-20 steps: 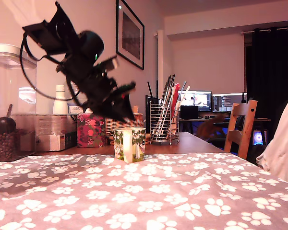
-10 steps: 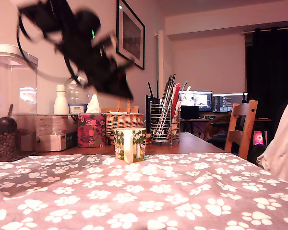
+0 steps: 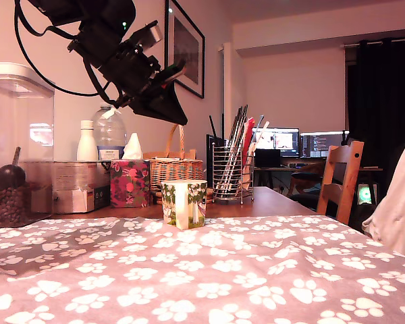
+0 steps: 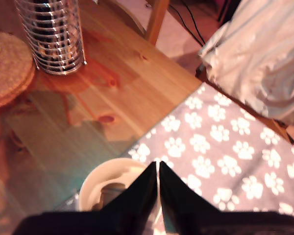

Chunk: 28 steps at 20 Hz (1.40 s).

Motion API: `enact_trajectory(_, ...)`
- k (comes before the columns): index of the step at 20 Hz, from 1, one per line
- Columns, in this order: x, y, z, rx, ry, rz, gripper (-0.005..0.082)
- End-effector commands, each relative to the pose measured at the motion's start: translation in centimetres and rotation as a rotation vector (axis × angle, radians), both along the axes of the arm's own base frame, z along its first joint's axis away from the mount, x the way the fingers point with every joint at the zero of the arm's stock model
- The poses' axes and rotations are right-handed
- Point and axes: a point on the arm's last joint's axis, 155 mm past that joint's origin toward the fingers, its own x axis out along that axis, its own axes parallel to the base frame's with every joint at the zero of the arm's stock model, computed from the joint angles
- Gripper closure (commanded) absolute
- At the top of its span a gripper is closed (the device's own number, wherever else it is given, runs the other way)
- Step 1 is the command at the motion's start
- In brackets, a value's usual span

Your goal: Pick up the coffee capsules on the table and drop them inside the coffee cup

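Tapered black hand (image 4: 158,169) above round ceramic mug (image 4: 95,182)

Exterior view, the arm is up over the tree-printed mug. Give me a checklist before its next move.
1. Cream-white ceramic mug printed with green trees upright on grey paw-print cloth: ok.
2. Jaws clear above the mug: ok.
3. Jaws shut with nothing between them: ok.
4. Dark shape inside the mug identified: cannot tell.
5. Coffee capsule visible on the cloth to pick: not ok, none seen.

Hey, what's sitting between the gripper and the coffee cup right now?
Nothing: the exterior view shows only open air between the gripper and the coffee cup below it.
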Motion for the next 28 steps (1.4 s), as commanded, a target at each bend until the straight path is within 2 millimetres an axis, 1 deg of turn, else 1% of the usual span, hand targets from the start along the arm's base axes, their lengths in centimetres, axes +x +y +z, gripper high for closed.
enact_trajectory(1, -1.3, 0.5, 0.6, 0.001, -0.006, -0.008, 0.0788)
enact_trajectory(5, -2.4, 2.1, 1.3, 0.000, -0.018, 0.012, 0.0788)
enact_trajectory(8, -3.2, 4.1, 1.2, 0.011, -0.027, 0.054, 0.0788)
enact_trajectory(11, -4.6, 6.1, 0.3, 0.010, -0.029, 0.082, 0.0788)
enact_trajectory(15, -6.8, 9.2, -1.8, 0.019, -0.001, 0.132, 0.0788)
enact_trajectory(19, -8.2, 11.6, -3.0, 0.011, 0.003, 0.184, 0.0788)
enact_trajectory(23, -9.3, 13.2, -3.9, -0.016, 0.019, 0.237, 0.0788)
enact_trajectory(28, -11.0, 14.5, -5.4, -0.002, 0.047, 0.273, 0.0788)
